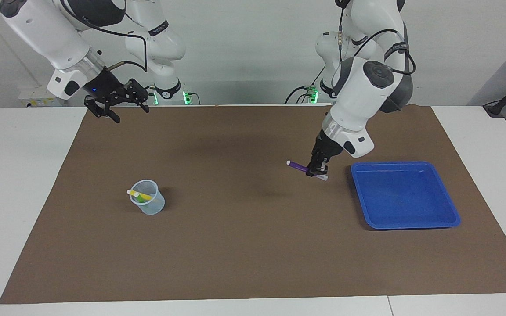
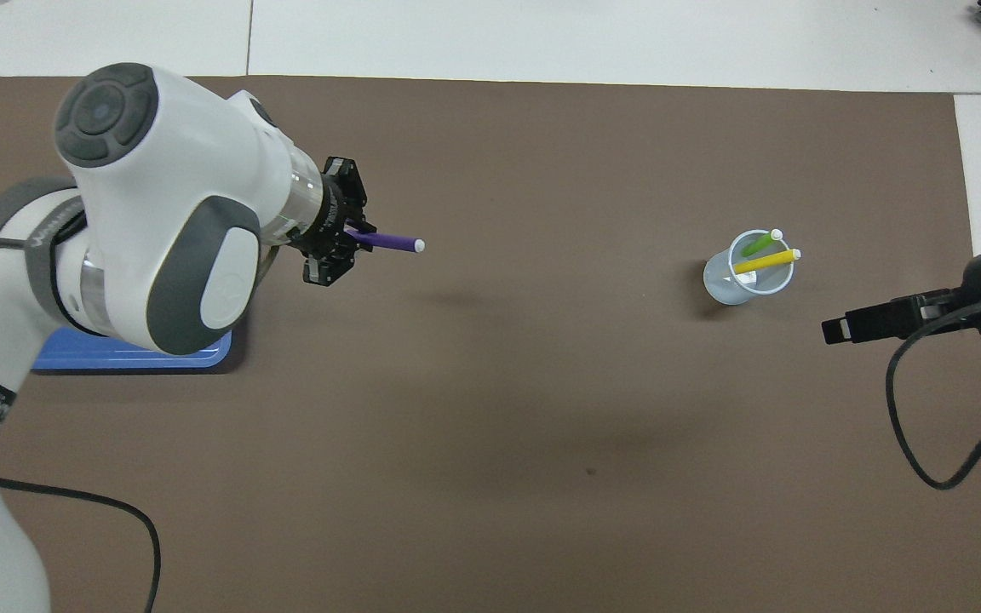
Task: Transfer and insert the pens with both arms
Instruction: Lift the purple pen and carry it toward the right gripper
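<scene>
Two pens, green [image 1: 140, 198] and yellow [image 1: 141, 194], already stand in the cup [image 1: 148, 204], tray [image 1: 404, 195] empty at 3 o'clock; left gripper [image 1: 317, 169] pinches the purple pen [image 1: 298, 166] in mid-air over the mat [image 1: 244, 245], so next comes handover to the waiting, spread right gripper [image 1: 117, 104] at 10 o'clock.

My left gripper [image 2: 339, 228] clamps the purple pen [image 2: 388, 242] over the brown mat [image 2: 490, 383]. Yellow pen [image 2: 765, 261] and green pen [image 2: 760, 244] lean in the cup [image 2: 744, 281]; my right gripper [image 2: 840, 330] waits nearby, fingers seemingly apart.
</scene>
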`<state>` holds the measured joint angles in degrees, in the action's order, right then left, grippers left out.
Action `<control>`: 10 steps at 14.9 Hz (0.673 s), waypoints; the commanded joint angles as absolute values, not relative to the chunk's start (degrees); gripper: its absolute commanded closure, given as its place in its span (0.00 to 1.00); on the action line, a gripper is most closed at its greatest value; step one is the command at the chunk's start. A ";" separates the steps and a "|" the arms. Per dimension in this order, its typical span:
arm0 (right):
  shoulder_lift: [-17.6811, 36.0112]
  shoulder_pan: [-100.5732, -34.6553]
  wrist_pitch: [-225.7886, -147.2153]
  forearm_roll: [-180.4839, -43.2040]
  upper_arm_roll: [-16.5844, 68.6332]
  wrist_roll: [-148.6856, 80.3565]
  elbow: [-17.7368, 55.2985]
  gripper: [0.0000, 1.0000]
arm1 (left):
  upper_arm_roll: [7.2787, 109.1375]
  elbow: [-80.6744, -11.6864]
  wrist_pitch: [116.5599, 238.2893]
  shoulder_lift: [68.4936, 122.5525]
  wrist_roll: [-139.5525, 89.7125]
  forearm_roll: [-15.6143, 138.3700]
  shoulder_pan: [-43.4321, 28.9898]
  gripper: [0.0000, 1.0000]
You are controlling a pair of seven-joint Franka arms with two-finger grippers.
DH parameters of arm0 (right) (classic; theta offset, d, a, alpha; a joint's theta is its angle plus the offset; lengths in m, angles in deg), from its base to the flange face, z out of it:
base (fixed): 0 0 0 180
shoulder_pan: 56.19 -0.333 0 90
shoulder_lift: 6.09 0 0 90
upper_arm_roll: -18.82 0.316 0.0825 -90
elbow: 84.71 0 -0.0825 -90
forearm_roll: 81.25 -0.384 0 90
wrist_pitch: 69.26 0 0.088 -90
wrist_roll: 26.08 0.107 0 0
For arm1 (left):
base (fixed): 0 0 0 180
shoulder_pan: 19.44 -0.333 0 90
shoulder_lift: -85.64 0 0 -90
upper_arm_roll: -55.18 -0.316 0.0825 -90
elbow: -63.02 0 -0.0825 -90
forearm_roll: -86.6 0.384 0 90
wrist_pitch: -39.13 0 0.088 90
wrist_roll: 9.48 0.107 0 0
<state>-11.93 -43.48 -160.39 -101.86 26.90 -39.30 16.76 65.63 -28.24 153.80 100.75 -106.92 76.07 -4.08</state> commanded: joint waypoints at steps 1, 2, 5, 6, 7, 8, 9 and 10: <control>-14.18 -41.60 -163.64 -109.53 27.09 -41.55 20.85 0.00 | 64.41 -30.23 159.16 99.70 -117.20 74.12 0.15 1.00; -13.91 -42.03 -164.61 -111.03 27.09 -42.50 21.63 0.00 | 64.41 -30.58 161.28 99.70 -118.88 74.04 1.64 1.00; -14.00 -45.36 -171.62 -118.66 27.44 -43.83 26.81 0.00 | 64.41 -30.67 166.99 100.23 -122.67 68.35 3.76 1.00; -13.65 -47.21 -174.08 -120.70 27.44 -43.22 27.09 0.00 | 64.41 -30.76 168.66 100.23 -123.20 67.19 5.07 1.00; -13.30 -48.70 -176.28 -121.24 27.44 -42.35 27.09 0.00 | 64.41 -31.63 170.25 100.14 -123.64 66.83 5.95 1.00; -12.95 -50.28 -178.31 -121.24 27.44 -41.73 27.00 0.00 | 64.41 -32.42 172.61 100.05 -124.95 66.48 6.83 1.00; -12.86 -51.95 -180.07 -121.24 27.44 -41.29 27.00 0.00 | 64.32 -32.78 174.90 100.05 -127.66 66.39 8.23 1.00; -12.51 -53.62 -181.74 -121.24 27.44 -41.02 26.91 0.00 | 64.32 -33.04 176.83 100.14 -129.52 66.47 9.20 1.00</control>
